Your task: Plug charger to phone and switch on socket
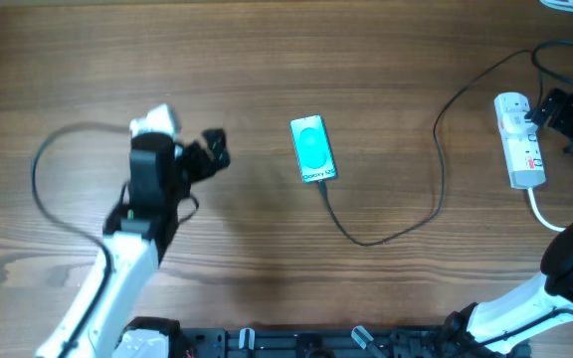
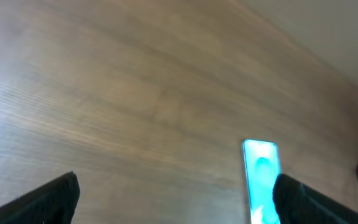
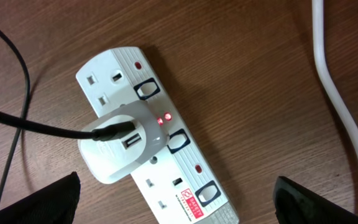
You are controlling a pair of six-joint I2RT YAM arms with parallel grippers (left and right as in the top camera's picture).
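Nearest you, the charger (image 1: 371, 242) sags in a loose loop on the bare wood of the table (image 1: 267, 298) between the two arms, so the free room lies left and centre and the cable crosses the right half. One step out, the left gripper (image 1: 212, 149) hangs with its jaws spread wide and nothing in them. From its wrist camera the phone (image 2: 261, 180) lies flat ahead, close to the right finger, with open boards to the left. The phone's screen glows cyan, and the charger's end meets its near short edge; you cannot tell whether the connector is fully seated. To the right, the cable climbs away toward the socket (image 1: 520, 139), which lies close to the table's right side, its thick white cord (image 1: 540, 214) trailing back toward you. The right gripper (image 1: 565, 114) hovers over it, fingers fully apart, holding nothing. The strip's middle outlet holds a white adapter (image 3: 120, 149) with the black cable plugged into it, and the red lamp (image 3: 165, 118) beside it is lit.
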